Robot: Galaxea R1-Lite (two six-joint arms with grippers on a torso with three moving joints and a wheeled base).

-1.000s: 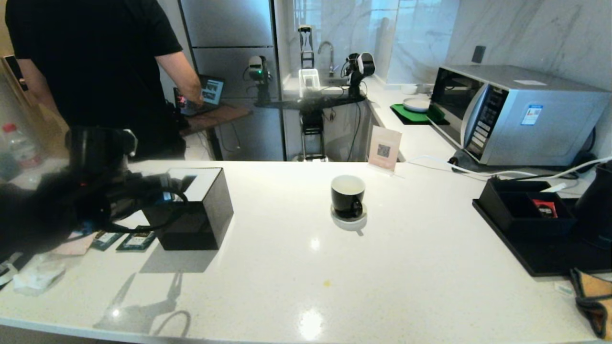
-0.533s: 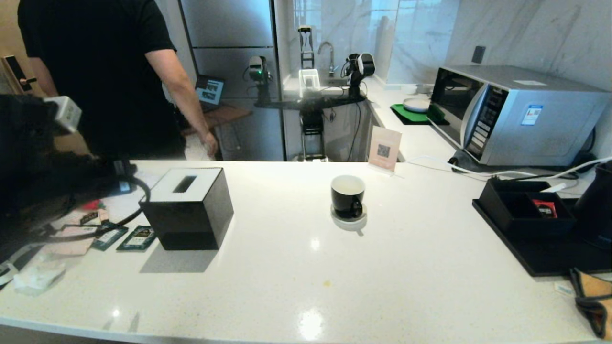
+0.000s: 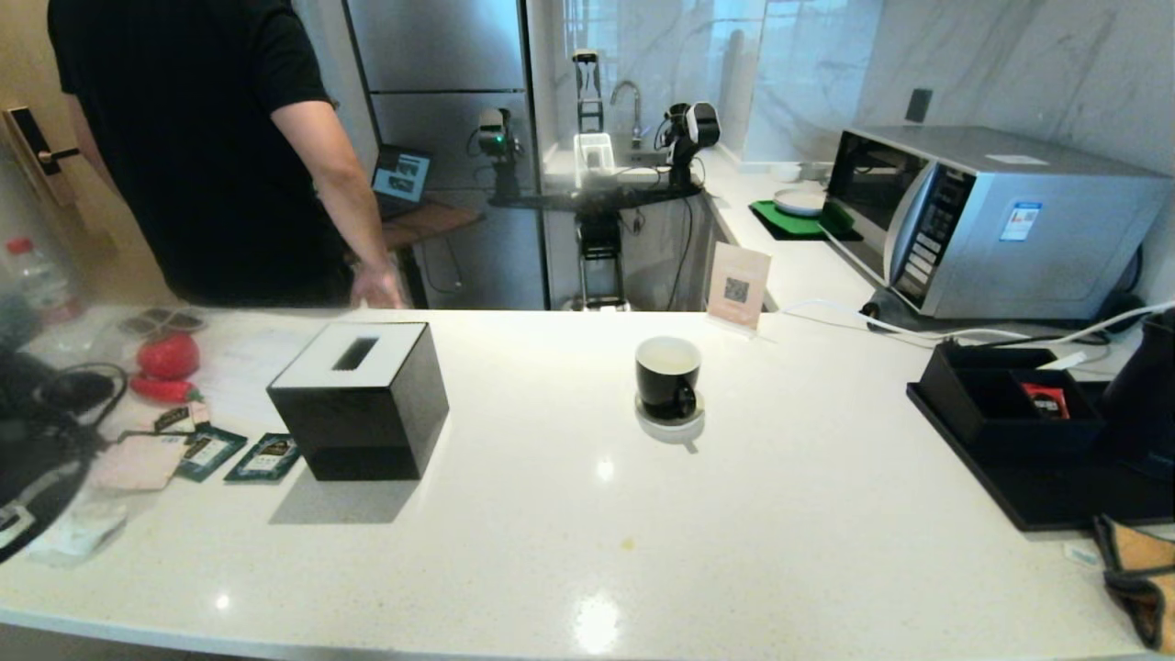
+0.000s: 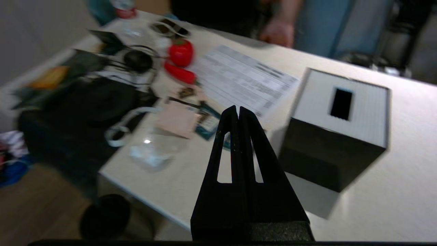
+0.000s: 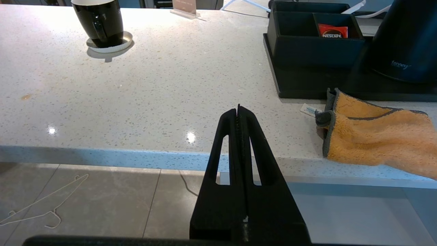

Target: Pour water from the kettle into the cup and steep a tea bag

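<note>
The black cup (image 3: 667,376) with its white inside stands on a small white saucer (image 3: 675,424) mid-counter, also seen as cup (image 5: 100,20) in the right wrist view. The matte black kettle (image 3: 1143,395) sits at the far right on a black tray (image 3: 1028,500); its body (image 5: 406,37) fills the corner of the right wrist view. Any water is not visible. Green tea packets (image 3: 263,456) lie left of the tissue box. My left gripper (image 4: 238,109) hovers shut and empty above the counter's left end. My right gripper (image 5: 238,107) is shut and empty, low at the counter's front edge.
A black cube tissue box (image 3: 358,399) stands at left. A black organiser (image 3: 1005,399) holds a red sachet (image 5: 333,31). An orange cloth (image 5: 372,136) lies at the front right. A microwave (image 3: 982,220) is behind. A person (image 3: 211,147) stands beyond the counter; clutter and a black bag (image 3: 37,459) are far left.
My left arm, which filled the left of the head view, has pulled back out of it. The person's hand has dropped to the counter's far edge.
</note>
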